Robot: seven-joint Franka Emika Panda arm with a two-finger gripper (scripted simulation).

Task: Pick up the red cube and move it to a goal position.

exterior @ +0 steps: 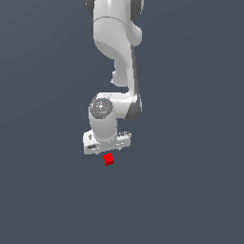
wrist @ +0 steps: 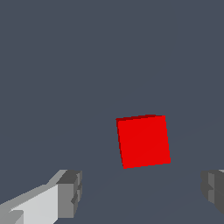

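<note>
The red cube (exterior: 109, 159) lies on the dark grey floor, just below the white gripper body in the exterior view. In the wrist view the cube (wrist: 143, 141) shows large, with its bright top face toward the camera. My gripper (wrist: 142, 192) is open: one grey fingertip (wrist: 70, 192) and the other (wrist: 213, 190) stand wide apart, with the cube beyond the gap between them, not touched. In the exterior view the fingers are hidden under the hand (exterior: 106, 141).
The white arm (exterior: 116, 57) comes down from the top of the exterior view. The plain dark grey floor (exterior: 190, 190) spreads all around; no other object shows.
</note>
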